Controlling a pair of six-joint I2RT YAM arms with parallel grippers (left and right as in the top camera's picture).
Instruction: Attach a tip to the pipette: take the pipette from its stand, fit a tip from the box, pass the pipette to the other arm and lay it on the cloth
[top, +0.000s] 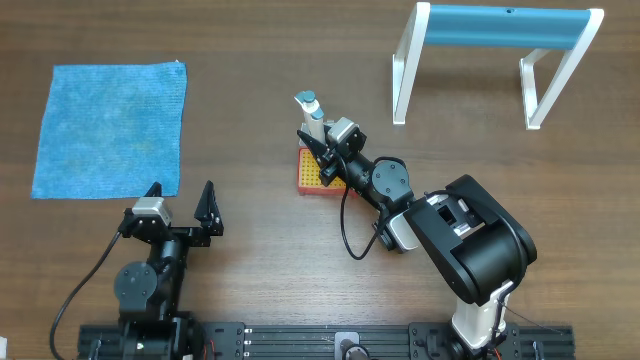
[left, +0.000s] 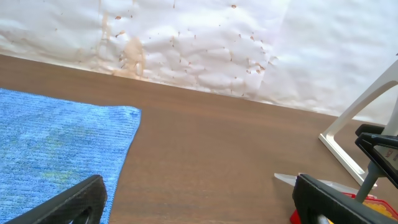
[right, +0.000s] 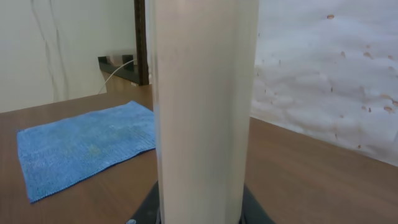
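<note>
Left gripper (top: 182, 198): close in front of its base, high over the bare table (top: 260, 90), fingers (left: 68, 202) spread wide with nothing between them. The arm is folded short and points up the table, towards the near right corner of the cloth (top: 110, 130).

Right gripper (top: 320, 143): pinched on the pipette (top: 312, 112), gripping its white barrel (right: 205, 112) low down. The arm is stretched long and diagonal from its base at the right, reaching across to mid-table, wrist turned leftward.

Pipette: roughly upright in the claw, blue cap on top. From above it shows at the far edge of the tip box (top: 312, 178). The lower end is hidden behind the fingers, so I cannot tell whether it meets a tip.

Tip box: red and yellow, on the table beneath the right wrist, partly covered by it.

Cloth: blue, flat, far left, well apart from the pipette.

Stand (top: 495, 30): white legs and a blue bar, far right corner, well apart from both claws.
</note>
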